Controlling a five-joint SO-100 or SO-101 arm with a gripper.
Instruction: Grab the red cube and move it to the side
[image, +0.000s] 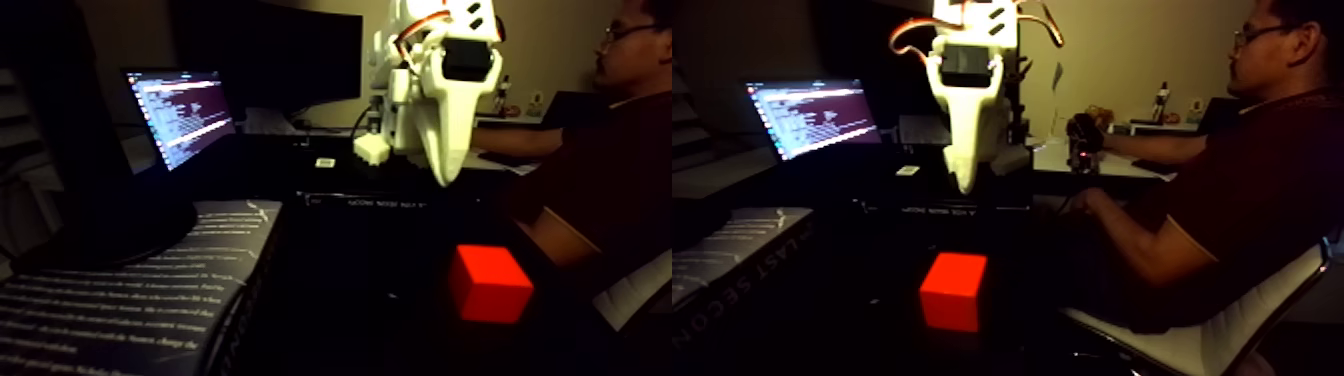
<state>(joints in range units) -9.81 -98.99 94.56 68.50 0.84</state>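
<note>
The fixed view is one wide picture with two nearly equal halves side by side. The red cube (490, 285) sits on the dark table near the front, lit bright red-orange; in the right half the same cube (953, 290) shows again. My white gripper (446, 180) hangs above and behind the cube, pointing down and well clear of it. Its fingers taper together to a single tip, shut, with nothing held. In the right half the gripper (965, 185) hangs almost straight above the cube.
A laptop (180, 115) with a lit screen stands at the back left. A dark book (130, 290) with white print lies at the front left. A person (600, 150) sits on a white chair (1210, 335) close to the table's right side.
</note>
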